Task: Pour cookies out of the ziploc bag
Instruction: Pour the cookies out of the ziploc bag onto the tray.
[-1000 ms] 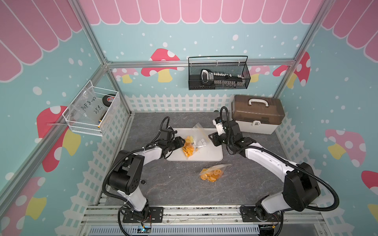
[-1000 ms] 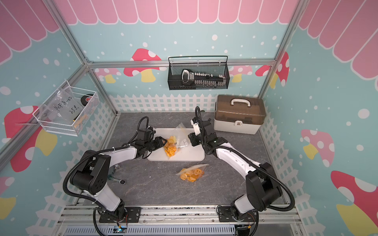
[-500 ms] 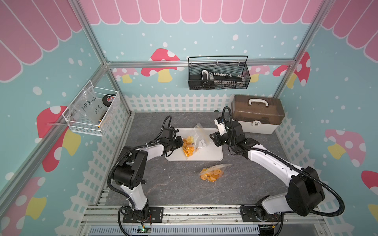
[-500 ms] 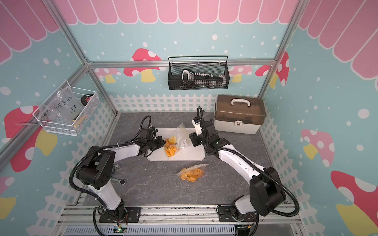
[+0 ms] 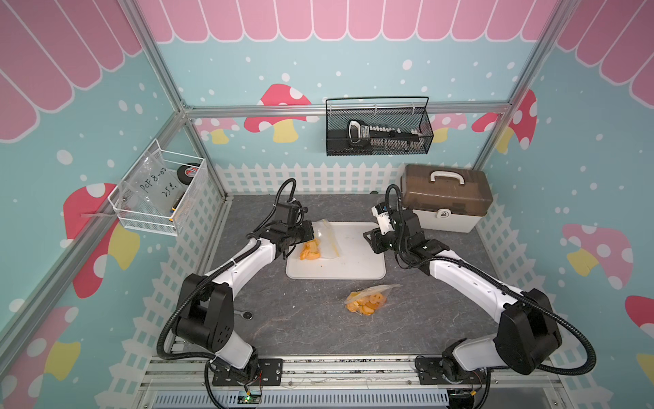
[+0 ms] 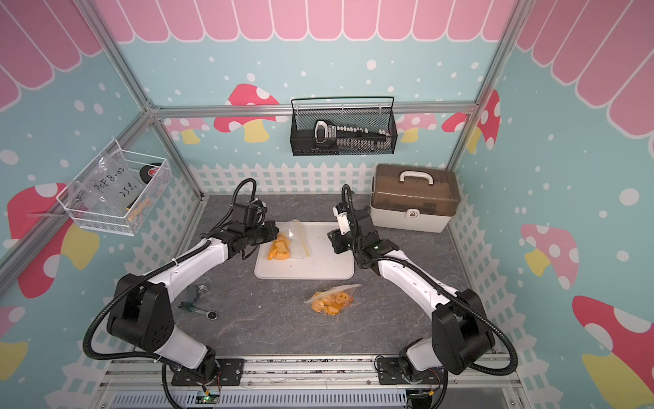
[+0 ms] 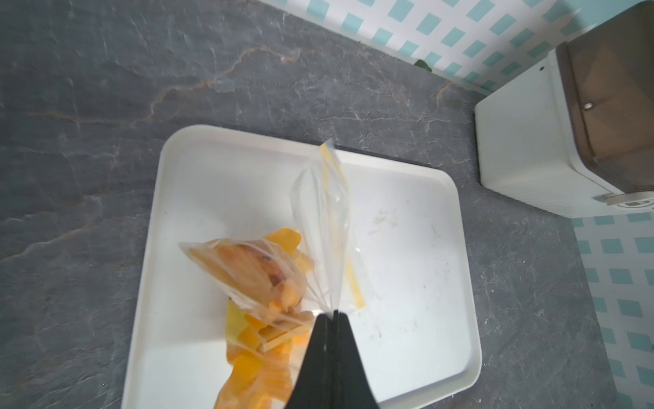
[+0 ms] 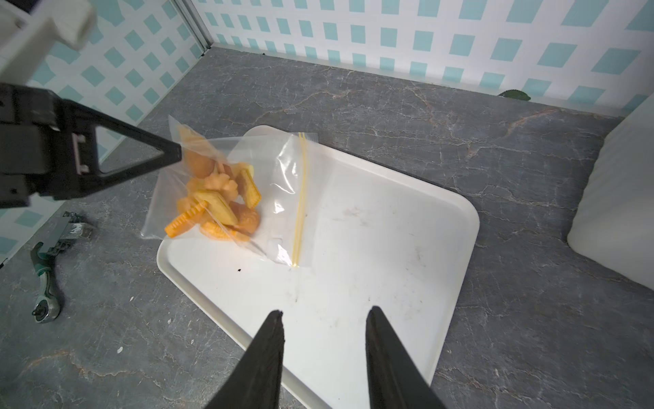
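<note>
Small orange and yellow cookies (image 8: 216, 205) all inside clear ziploc bag (image 8: 283, 198) with yellow zip, at left edge of white rectangular tray (image 5: 354, 265). left gripper (image 7: 332, 315) fingers pinched on bag's closed end, zip end on tray. right gripper (image 8: 323, 315) fingers apart, empty. Grey marbled tabletop (image 5: 300, 318), teal mushroom-print walls (image 5: 354, 63). "PCF 8-02" handwritten on plastic sleeve (image 5: 155, 177) in white wire basket (image 5: 148, 219)

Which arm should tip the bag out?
Left: the left fingers are shut on the ziploc bag at its bottom corner, zip end over the tray. The right fingers hang open, empty.
</note>
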You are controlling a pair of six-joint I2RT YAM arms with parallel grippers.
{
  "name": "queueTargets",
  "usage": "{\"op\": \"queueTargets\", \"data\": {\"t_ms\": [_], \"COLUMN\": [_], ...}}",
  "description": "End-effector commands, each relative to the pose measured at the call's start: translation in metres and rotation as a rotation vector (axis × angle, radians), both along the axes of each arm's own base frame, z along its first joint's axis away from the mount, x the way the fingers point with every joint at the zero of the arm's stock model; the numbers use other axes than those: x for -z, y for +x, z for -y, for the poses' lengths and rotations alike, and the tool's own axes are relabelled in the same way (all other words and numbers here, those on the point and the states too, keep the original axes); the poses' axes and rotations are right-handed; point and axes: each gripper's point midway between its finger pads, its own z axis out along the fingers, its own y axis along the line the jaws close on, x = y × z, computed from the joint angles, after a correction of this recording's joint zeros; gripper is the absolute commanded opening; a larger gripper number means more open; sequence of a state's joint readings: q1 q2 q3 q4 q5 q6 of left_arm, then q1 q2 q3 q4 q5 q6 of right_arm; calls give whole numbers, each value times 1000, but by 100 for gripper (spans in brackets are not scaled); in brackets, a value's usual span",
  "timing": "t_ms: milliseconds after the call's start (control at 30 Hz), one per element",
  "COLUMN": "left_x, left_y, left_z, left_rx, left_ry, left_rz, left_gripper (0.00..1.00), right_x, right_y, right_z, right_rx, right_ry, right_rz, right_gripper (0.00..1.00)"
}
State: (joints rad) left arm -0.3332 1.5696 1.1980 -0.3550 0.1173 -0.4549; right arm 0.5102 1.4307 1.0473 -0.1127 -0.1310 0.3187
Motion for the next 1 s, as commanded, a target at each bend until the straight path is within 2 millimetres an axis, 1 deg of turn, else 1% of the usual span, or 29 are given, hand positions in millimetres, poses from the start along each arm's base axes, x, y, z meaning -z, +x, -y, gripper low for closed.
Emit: {"op": "queueTargets", "data": {"t_ms": [0,67,200,267,333,400,500,633,667,700,767,833,867,900,967], "left_x": [-14,-14,-10,-12,-17,-17,-5,21,26,29,33,28,23,18,6], "left_y": [-13,-14,-15,-14,-18,-18,-19,-16,-16,-16,-17,-20,-22,-25,-34], "left_z": [0,6,21,26,41,47,54,56,56,55,51,47,43,38,23], "left_rx": [60,86,133,143,175,186,206,206,202,198,181,163,153,136,88], "left_ry": [107,118,121,121,124,124,127,135,137,138,143,141,139,143,155], "left_rz": [-21,-35,-55,-52,-43,-45,-70,-106,-109,-111,-104,-77,-58,-40,9], "left_gripper": [0,0,0,0,0,0,0,0,4,12,37,53,58,61,68], "right_x": [-4,-4,-4,-3,-2,0,1,0,1,1,1,3,3,4,5], "right_y": [-5,-5,-5,-5,-4,-4,-3,-3,-4,-3,-3,-3,-3,-3,-2], "right_z": [5,5,6,6,6,6,6,7,7,7,7,7,7,7,5], "right_rx": [-2,-4,0,0,-1,-1,-1,0,0,1,0,1,0,0,-6], "right_ry": [-7,-6,-9,-11,-12,-17,-19,-19,-22,-21,-20,-23,-23,-23,-23], "right_rz": [11,11,12,11,9,4,3,3,1,2,2,-2,-4,-6,-10], "right_gripper": [38,38,38,38,38,38,38,38,38,38,38,38,38,38,38]}}
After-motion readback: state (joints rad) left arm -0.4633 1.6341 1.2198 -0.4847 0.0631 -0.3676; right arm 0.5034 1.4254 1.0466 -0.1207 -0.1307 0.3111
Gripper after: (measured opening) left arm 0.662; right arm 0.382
